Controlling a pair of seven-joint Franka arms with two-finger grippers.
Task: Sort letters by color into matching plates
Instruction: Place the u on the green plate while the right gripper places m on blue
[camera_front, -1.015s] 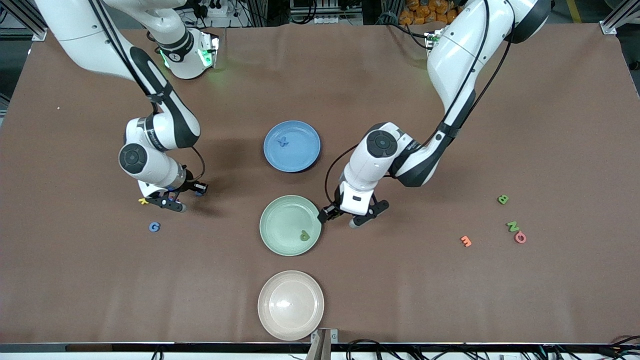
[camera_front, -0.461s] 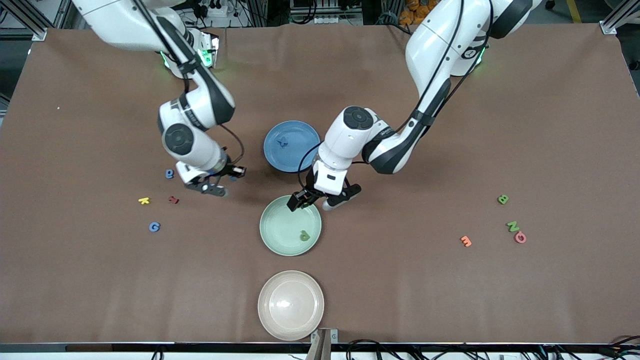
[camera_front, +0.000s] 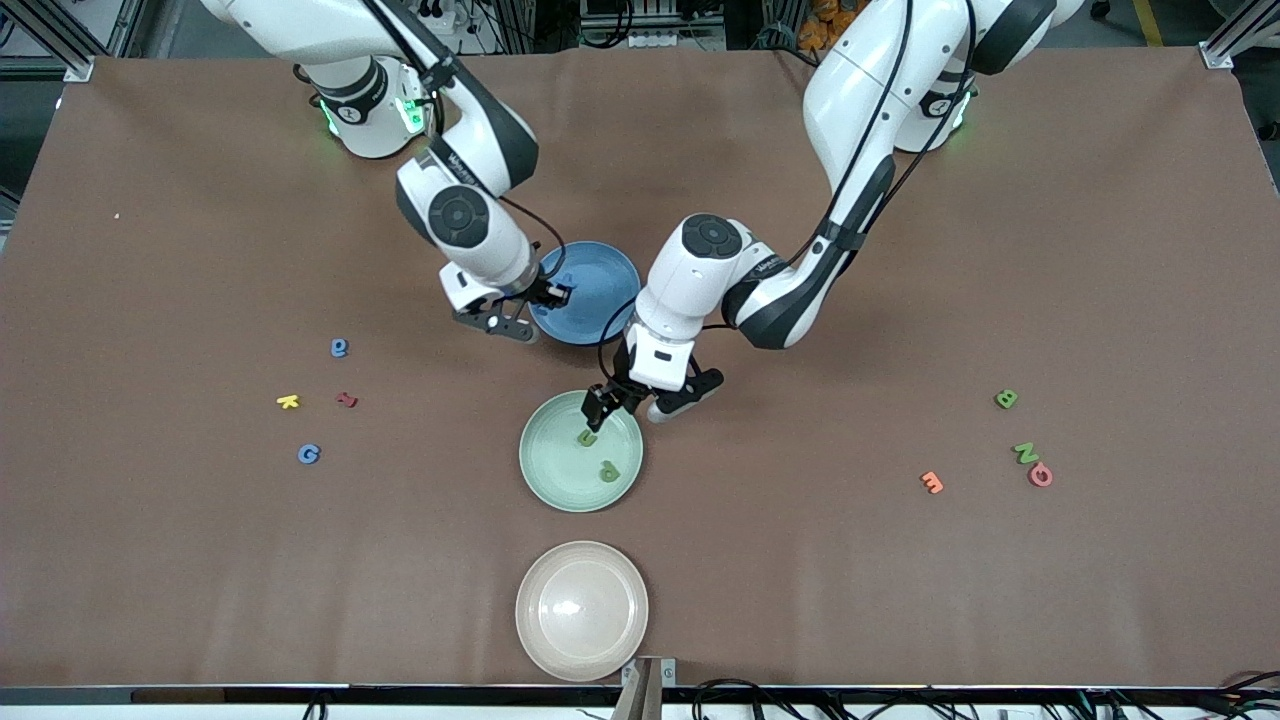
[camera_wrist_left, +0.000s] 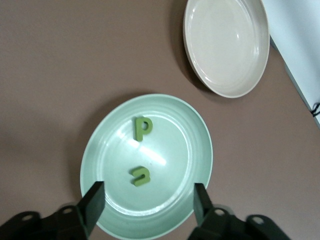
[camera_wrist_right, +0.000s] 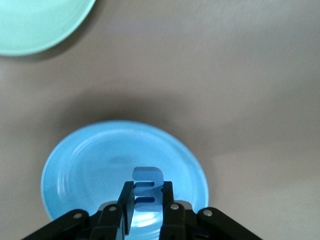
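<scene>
Two drops are in hand. The left gripper (camera_front: 612, 402) hangs over the pale mint green round plate (camera_front: 545, 478), fingers apart and empty; a small green foam letter (camera_wrist_left: 140, 175) lies flat in the plate beside a green foam P (camera_wrist_left: 142, 127). The right gripper (camera_wrist_right: 146, 201) is over the blue round plate (camera_wrist_right: 75, 165), fingers clamped on a small blue foam letter (camera_wrist_right: 147, 179) held flat. Next, it seems, the right should release, then each arm fetch another letter from the bench (camera_front: 800, 560).
</scene>
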